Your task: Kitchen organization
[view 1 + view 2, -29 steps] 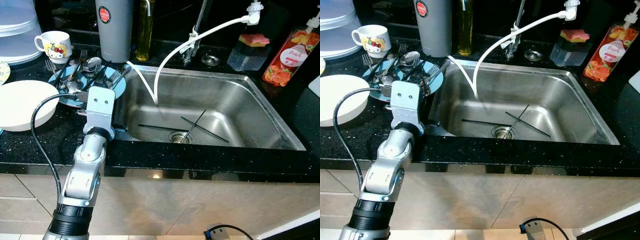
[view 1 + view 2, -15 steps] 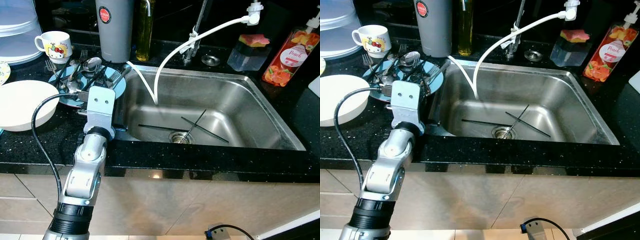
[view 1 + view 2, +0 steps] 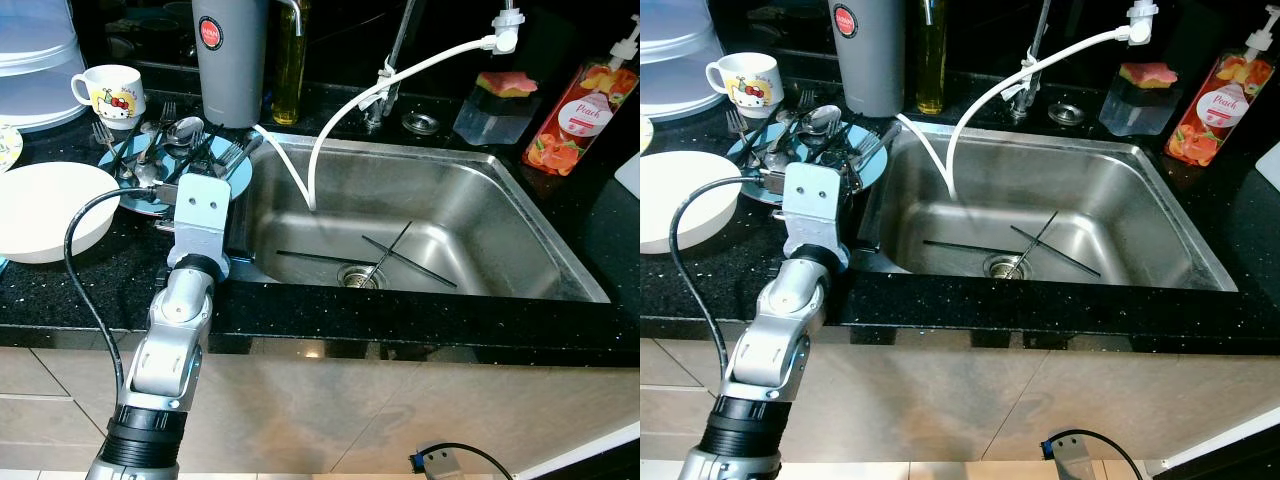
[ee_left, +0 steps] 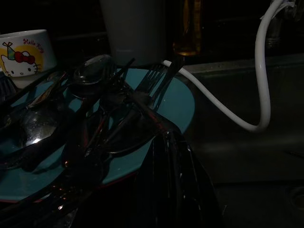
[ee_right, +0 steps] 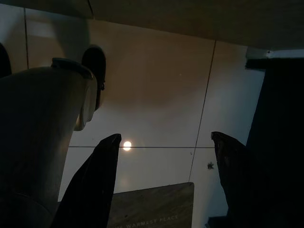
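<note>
Left gripper [image 4: 166,156]: we see our left arm reaching over the black counter at the left of the frame, wrist beside the sink's left rim; in the wrist view the two black fingers lie close together at the near edge of the teal plate, and we cannot tell whether they clamp anything.
Teal plate [image 3: 236,176]: upper left of the frame, just left of the sink, heaped with cutlery.
Cutlery [image 3: 185,128]: spoons and forks piled across the plate, handles crossing; a fork [image 4: 159,78] points toward the grey tumbler.
Grey tumbler [image 3: 230,55]: upright behind the plate, top of the frame.
Hello Kitty mug [image 3: 108,89]: upper left, beside the plate.
White bowl [image 3: 45,208]: left edge, on the counter, near our arm.
Sink [image 3: 500,180]: middle of the frame; black chopsticks [image 3: 400,262] lie crossed by the drain.
White hose [image 3: 330,140]: curves from the tap down into the basin.
Soap bottle [image 3: 580,110]: upper right, orange label.
Right gripper [image 5: 164,166]: hangs over the tiled floor, fingers well apart.
</note>
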You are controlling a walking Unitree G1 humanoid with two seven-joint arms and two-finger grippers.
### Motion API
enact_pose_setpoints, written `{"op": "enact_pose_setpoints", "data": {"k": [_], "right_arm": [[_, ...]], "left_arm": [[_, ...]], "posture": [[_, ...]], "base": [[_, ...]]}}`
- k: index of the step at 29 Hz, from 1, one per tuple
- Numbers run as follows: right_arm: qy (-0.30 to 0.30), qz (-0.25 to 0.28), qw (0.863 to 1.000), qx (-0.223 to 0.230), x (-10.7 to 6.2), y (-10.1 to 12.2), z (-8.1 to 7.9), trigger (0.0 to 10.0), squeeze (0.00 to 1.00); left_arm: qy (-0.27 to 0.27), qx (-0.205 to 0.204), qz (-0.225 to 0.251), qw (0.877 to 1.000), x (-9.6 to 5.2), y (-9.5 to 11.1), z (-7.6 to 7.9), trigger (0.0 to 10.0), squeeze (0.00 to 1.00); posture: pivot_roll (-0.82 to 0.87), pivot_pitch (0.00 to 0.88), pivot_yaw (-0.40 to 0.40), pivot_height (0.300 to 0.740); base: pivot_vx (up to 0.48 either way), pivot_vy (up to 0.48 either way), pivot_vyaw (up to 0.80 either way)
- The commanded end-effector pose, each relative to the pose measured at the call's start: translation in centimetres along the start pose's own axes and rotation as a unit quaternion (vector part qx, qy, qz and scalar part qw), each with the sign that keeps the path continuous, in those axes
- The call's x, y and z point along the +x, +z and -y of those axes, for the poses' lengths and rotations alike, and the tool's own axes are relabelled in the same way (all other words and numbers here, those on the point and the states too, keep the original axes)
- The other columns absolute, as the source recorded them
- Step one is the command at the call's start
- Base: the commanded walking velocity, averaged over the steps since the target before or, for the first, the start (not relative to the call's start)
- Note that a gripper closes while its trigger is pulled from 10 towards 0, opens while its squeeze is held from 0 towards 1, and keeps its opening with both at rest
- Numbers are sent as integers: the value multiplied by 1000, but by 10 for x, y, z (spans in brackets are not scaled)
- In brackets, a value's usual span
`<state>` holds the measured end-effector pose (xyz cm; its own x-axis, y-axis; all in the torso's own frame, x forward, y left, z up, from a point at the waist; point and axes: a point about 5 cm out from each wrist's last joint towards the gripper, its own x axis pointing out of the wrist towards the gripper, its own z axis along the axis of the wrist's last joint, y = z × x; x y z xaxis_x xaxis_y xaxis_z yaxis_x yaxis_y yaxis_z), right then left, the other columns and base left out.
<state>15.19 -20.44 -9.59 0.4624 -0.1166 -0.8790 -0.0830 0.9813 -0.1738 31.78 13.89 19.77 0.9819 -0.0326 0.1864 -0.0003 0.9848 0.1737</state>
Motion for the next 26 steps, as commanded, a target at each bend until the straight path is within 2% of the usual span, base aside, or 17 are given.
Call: {"op": "enact_pose_setpoints", "data": {"k": [1, 26], "right_arm": [[-5, -6, 1000, 6, -1, -4, 5, 10000, 0], [-8, -4, 1000, 9, -1, -4, 9, 10000, 0]], "left_arm": [[-4, 0, -4, 1000, 0, -2, 3, 10000, 0], [-5, -1, -2, 1000, 1, -2, 3, 10000, 0]], "posture": [[228, 27, -103, 740], [224, 34, -100, 740]], "base": [[0, 0, 0], [0, 0, 0]]}}
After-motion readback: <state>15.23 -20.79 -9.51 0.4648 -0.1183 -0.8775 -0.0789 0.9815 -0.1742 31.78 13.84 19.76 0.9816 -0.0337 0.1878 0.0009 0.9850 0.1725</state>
